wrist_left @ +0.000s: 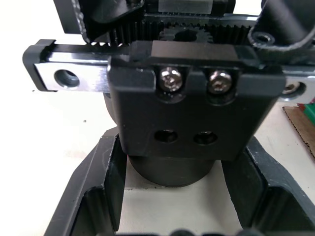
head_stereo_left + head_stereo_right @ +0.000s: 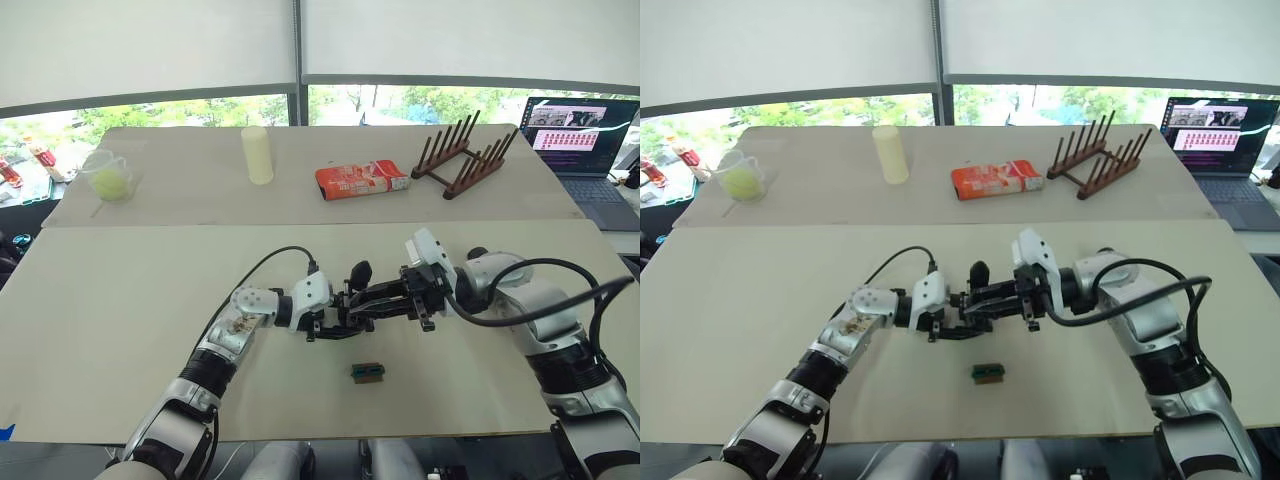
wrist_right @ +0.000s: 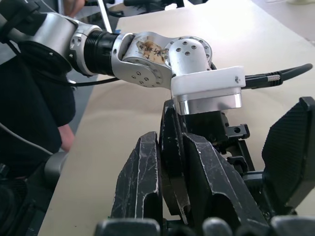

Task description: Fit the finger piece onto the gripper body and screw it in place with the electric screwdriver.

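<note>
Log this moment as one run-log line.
left gripper: shut on gripper body | right gripper: at the body, grip unclear | green-and-black block: on table

- Left arm (image 2: 215, 358): silver-grey metal segments with black ribbed joint bands; the wrist joint housing shows brownish scuffing and rings of small dark screws.
- Left gripper (image 2: 335, 322): white casing block at the wrist, black mechanism beyond it; a black cable loops from the casing back along the arm.
- Right arm (image 2: 545, 330): glossy silver-grey shells, black banded joints lower down; thick black cables run along the outside.
- Right gripper (image 2: 380, 298): white casing, two black fingers (image 3: 142, 182) with scratched, worn surfaces.
- In the right wrist view, the left wrist's white casing carries one small dark screw at its corner, with a braided-ended black cable leaving it.
</note>
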You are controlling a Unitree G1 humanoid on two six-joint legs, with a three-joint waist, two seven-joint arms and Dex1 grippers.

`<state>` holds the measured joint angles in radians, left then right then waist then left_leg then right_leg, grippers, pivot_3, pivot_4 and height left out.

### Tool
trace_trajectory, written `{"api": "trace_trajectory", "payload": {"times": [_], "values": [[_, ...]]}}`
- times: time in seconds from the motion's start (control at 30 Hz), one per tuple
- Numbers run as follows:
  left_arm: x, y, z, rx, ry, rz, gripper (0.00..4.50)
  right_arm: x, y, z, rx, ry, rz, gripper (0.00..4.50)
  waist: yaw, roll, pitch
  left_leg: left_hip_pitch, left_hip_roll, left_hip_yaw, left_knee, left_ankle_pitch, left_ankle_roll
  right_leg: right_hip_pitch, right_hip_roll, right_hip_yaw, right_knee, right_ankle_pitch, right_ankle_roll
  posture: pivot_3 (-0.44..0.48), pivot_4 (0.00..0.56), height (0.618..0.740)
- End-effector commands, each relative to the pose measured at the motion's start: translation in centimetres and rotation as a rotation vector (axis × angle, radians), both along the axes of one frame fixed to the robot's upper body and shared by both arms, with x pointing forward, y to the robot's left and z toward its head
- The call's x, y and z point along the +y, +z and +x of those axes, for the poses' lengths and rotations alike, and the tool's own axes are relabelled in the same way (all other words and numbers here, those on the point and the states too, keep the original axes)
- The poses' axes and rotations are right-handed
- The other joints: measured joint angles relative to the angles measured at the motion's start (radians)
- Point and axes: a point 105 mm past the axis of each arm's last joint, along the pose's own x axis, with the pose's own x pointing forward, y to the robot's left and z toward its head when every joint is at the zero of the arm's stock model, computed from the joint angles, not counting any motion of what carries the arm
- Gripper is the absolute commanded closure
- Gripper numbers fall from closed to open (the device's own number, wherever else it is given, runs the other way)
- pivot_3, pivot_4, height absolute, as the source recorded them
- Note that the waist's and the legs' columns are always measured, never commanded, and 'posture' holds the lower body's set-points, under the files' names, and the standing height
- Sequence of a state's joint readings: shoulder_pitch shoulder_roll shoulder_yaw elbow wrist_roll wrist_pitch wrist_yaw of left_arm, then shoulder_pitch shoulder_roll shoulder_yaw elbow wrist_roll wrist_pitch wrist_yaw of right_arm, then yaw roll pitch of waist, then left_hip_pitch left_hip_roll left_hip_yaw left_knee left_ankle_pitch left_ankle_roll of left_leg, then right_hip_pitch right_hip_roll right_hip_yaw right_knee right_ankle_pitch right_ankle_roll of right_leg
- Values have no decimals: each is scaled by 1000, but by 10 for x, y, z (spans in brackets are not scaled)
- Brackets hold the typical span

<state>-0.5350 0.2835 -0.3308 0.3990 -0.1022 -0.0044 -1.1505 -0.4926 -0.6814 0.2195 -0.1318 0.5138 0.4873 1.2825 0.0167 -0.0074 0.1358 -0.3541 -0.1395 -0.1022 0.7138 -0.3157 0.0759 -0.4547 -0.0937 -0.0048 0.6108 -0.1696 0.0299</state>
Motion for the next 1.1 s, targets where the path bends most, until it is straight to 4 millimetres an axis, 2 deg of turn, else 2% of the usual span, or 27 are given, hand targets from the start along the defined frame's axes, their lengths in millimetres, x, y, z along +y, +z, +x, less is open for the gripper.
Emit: {"api": "trace_trajectory", "payload": {"times": [0.03, 0.23, 0.57, 0.8, 1.0, 1.1], "values": [[-4, 19, 0, -50, -28, -53, 2227, -15, -47, -4, 160, -88, -143, 4201, -1, 0, -1, 0, 0, 0, 0, 0, 0, 0, 0, 0, 0, 0, 0, 0, 150, 740], [-3, 18, -2, -67, -45, -40, 2227, -13, -47, -2, 151, -77, -146, 4201, -1, 0, -2, 0, 0, 0, 0, 0, 0, 0, 0, 0, 0, 0, 0, 0, 150, 740], [-6, 18, -3, -76, -57, -43, 2227, -12, -53, -6, 217, 9, -247, 4201, -2, 0, -2, 0, 0, 0, -1, 0, 0, 0, 0, 0, 0, 0, 0, 0, 150, 740], [-9, 20, -2, -78, -52, -50, 2227, -12, -57, 0, 226, 2, -272, 4201, -2, 0, -5, 0, 0, 0, -1, 0, 0, 0, 0, 1, 0, 0, 0, 0, 150, 740], [-7, 19, -1, -76, -46, -51, 2227, -10, -48, 2, 171, -7, -229, 4201, -2, 0, -6, 0, 0, 0, -1, 0, 0, 0, 0, 2, 0, 0, 0, 0, 150, 740], [-7, 19, -1, -74, -43, -51, 2227, -7, -34, 4, 134, -15, -171, 4201, -2, 0, -6, 0, 0, 0, -1, 0, 0, 0, 0, 3, 0, 0, 0, 0, 150, 740]]}}
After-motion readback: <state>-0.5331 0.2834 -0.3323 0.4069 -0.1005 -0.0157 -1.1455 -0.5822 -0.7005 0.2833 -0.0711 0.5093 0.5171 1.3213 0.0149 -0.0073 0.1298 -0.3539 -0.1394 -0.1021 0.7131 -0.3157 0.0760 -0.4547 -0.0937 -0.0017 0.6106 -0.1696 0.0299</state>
